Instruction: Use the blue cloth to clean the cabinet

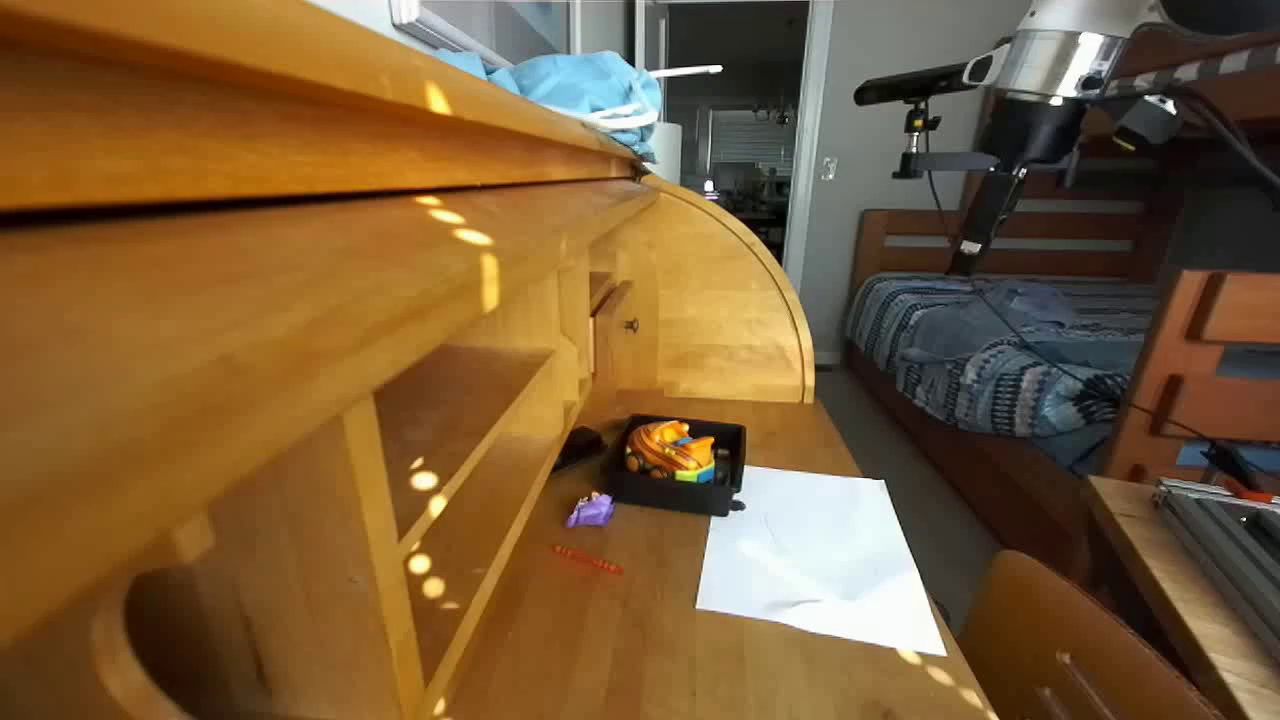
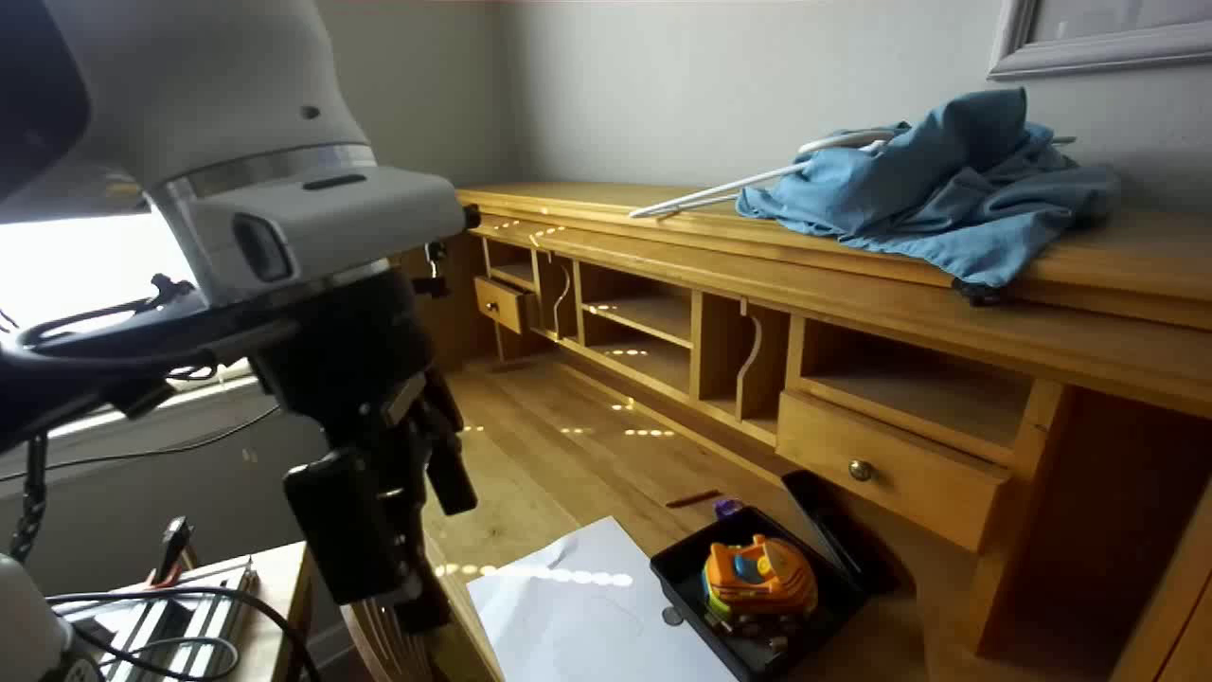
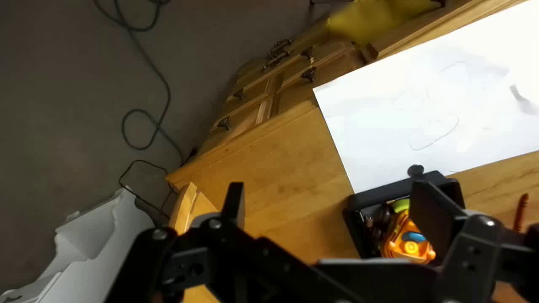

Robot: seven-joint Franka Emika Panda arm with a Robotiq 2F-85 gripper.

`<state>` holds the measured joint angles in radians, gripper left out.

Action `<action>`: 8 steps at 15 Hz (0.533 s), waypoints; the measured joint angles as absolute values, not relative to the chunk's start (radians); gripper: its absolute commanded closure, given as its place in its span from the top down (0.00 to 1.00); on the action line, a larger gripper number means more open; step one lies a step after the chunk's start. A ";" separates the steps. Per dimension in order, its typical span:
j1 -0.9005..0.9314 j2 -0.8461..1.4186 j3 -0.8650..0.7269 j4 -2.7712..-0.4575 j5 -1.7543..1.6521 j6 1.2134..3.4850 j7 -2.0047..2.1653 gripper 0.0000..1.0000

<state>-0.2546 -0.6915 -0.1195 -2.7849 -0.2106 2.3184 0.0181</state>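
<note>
Crumpled blue fabric cloth (image 2: 933,194) on top of the honey-brown wooden cabinet (image 2: 852,308), with one edge draped over its front and thin white bars (image 2: 757,180) protruding from the folds. Black two-fingered hand (image 3: 326,185) raised in front of the cabinet, apart from it, splayed wide and gripping nothing. On the wooden bench (image 1: 660,650) in front of the cabinet: shallow black tray (image 1: 665,497) containing a mainly orange toy vehicle (image 1: 663,450). Farther out from the cabinet: rectangular white paper sheet (image 1: 820,560).
</note>
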 measured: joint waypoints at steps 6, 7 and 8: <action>-0.254 -0.682 -0.119 -2.799 -0.211 2.317 0.018 1.00; -0.254 -0.682 -0.119 -2.799 -0.211 2.317 0.018 1.00; -0.254 -0.682 -0.119 -2.797 -0.211 2.317 0.018 1.00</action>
